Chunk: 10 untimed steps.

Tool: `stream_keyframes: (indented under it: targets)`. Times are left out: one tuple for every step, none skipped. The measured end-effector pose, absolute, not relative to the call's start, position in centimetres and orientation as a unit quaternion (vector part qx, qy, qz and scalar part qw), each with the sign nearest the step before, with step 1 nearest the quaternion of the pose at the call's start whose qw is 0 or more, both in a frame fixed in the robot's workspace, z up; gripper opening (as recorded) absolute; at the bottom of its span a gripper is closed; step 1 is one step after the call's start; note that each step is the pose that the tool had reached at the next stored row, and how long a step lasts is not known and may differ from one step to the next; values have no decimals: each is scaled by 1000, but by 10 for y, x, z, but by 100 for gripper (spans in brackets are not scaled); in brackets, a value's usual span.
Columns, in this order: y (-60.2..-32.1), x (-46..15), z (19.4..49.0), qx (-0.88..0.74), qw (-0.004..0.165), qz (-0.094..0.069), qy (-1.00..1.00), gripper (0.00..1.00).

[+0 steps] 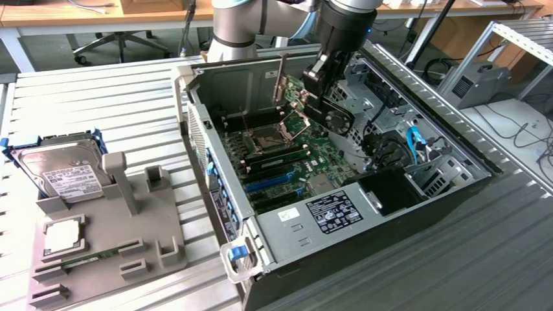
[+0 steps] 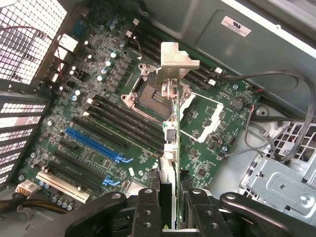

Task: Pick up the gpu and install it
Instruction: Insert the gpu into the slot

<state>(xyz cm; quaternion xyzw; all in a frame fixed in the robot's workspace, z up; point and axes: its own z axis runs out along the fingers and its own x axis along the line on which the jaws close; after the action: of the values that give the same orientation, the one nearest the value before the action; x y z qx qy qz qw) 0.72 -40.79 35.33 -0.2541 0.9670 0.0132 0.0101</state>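
Gpu clamped edge-on in the part-closed gripper, silver bracket at the far end, hanging above the green motherboard, inside the open computer case, hard drive in a grey holder on the bench, exterior view's left.

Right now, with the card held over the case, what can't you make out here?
- Wrist view: the gpu is edge-on, so its faces are hidden; the gripper, shut on it, covers its near end.
- Wrist view: its bracket hides part of the CPU socket.
- Exterior view: the label on the hard drive is too small to read.
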Motion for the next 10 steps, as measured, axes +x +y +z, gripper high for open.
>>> stream_keyframes:
  targets:
    - [-408,7,353,-256,10,13,967,26]
    - [-408,7,353,-258,10,13,966,26]
    - [-408,7,353,-259,10,13,966,26]
    - [-408,7,353,-261,10,13,965,26]
    - [-408,7,353,-263,10,13,965,26]
    - [-408,7,353,-265,10,13,964,26]
    - [-408,7,353,-267,10,13,964,26]
    - [-408,7,353,-269,10,13,963,26]
    - [-408,7,353,-271,10,13,962,26]
    - [-408,7,353,-273,10,13,962,26]
